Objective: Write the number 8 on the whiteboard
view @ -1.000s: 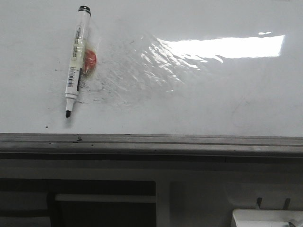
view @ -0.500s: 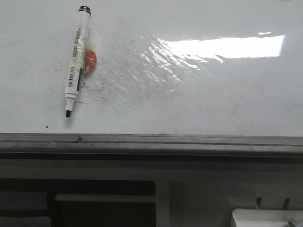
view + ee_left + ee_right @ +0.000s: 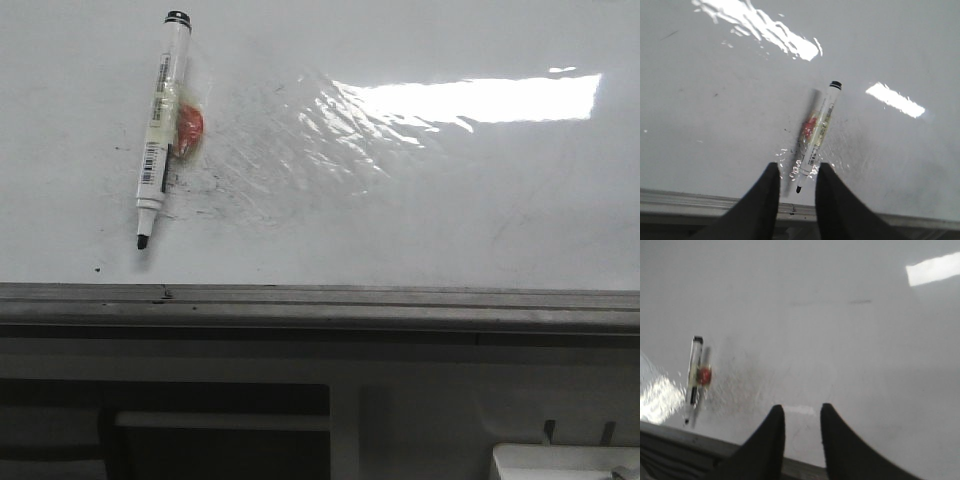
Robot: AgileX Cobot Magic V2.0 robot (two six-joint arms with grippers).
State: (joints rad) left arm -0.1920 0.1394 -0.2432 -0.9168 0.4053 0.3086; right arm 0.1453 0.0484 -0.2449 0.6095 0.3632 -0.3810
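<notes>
Barcode stripes mark the marker point(image 3: 160, 137) lying on the whiteboard point(image 3: 450, 210); other print is unreadable. Just ahead of the open left gripper point(image 3: 796, 172) sits its tip. Right gripper point(image 3: 802, 417), open, shows only in its wrist view; no 8 is visible.

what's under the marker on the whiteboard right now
The marker lies uncapped on the whiteboard, over a wrinkled clear film. A small red-orange piece sits partly beneath its barrel. How far that piece runs under the barrel is hidden. No 8 is written yet.
</notes>
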